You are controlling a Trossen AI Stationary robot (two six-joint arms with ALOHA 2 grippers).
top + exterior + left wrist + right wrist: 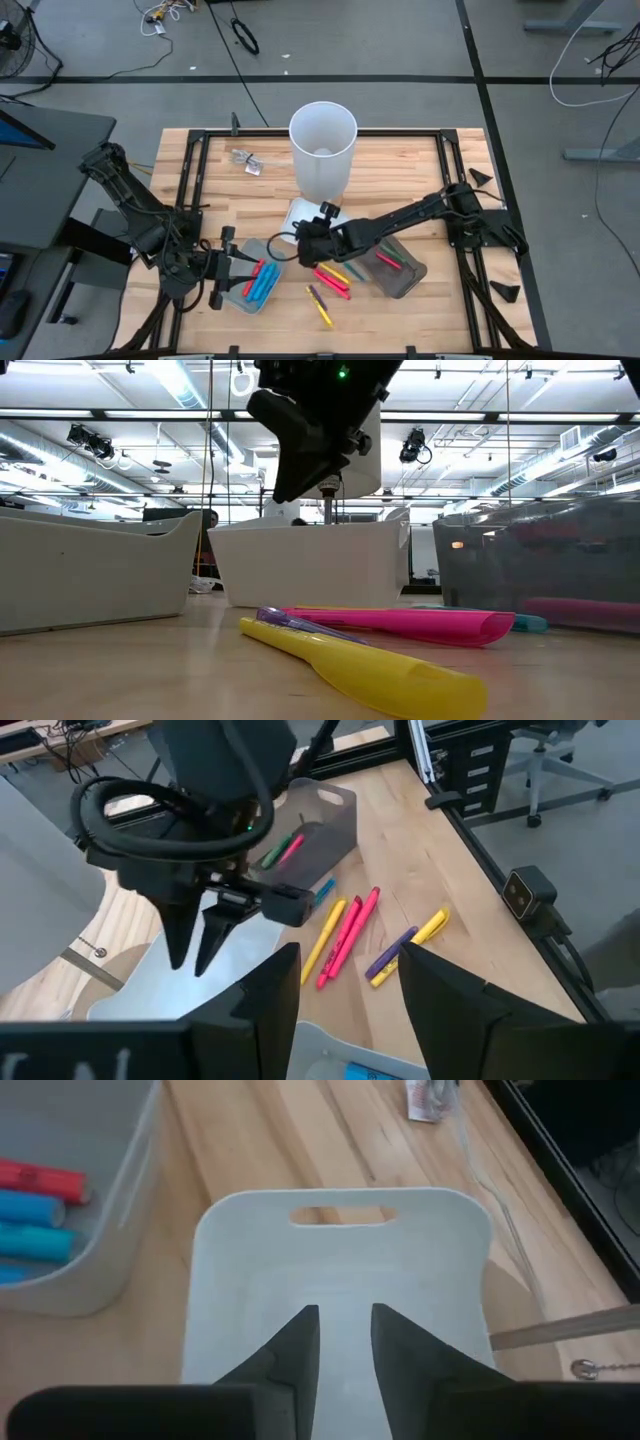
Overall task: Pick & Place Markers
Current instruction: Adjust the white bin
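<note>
Overhead, right gripper [345, 1342] fingers nearly closed, holding nothing.

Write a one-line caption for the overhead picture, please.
Right gripper hovers nearly closed over a white plastic tray beside loose pink and yellow plastic marker pens; left gripper waits open over a grey tray holding blue pens.

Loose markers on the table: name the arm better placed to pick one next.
Right, probably. The right gripper hovers empty over the white tray, beside the loose markers. The left gripper sits at the blue-marker tray, farther off.
</note>
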